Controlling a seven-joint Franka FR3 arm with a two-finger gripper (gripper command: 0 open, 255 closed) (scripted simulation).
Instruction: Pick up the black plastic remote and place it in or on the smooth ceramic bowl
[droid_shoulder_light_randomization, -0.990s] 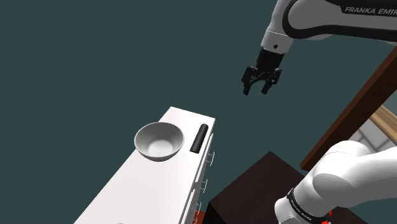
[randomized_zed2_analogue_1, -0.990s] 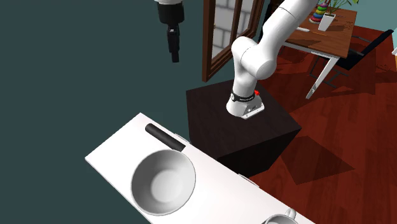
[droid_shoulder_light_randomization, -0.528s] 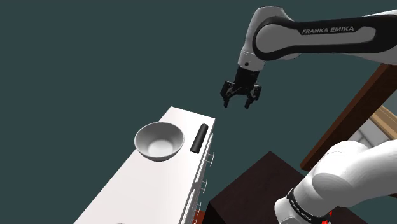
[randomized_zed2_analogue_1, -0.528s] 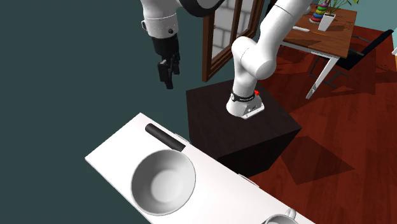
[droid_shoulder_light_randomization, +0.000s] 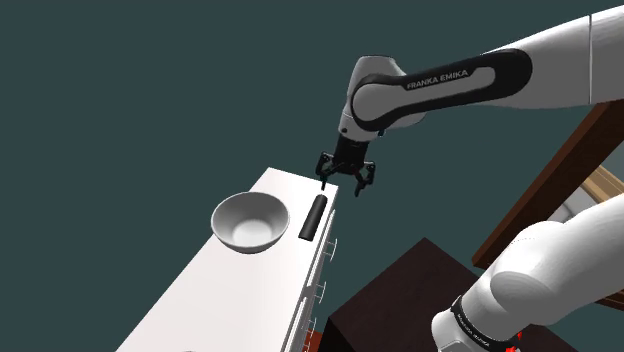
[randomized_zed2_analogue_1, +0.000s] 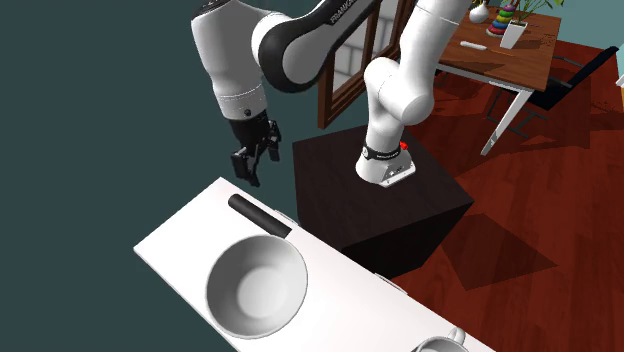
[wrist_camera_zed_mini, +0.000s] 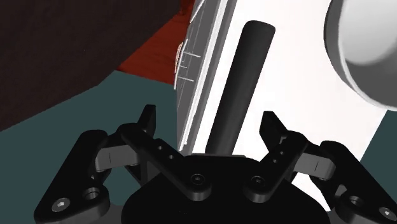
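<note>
The black remote lies flat near the end of a white cabinet top, close to its front edge. A plain white bowl stands upright right beside it, empty. My gripper hangs open just above the remote's far end, pointing down, touching nothing. In the wrist view the remote runs lengthwise away between my spread fingers, the gripper centred over its near end, and the bowl sits off to one side.
The cabinet front has drawer handles. The dark stand box sits close behind the cabinet on a red-brown wood floor. A brown window frame and a table with small items stand farther back. A second white vessel shows at the cabinet's other end.
The arm has swung down and toward the shoulder view's left, bringing the gripper from high above to just over the remote's end. The fingers stayed open. Remote and bowl have not moved.
</note>
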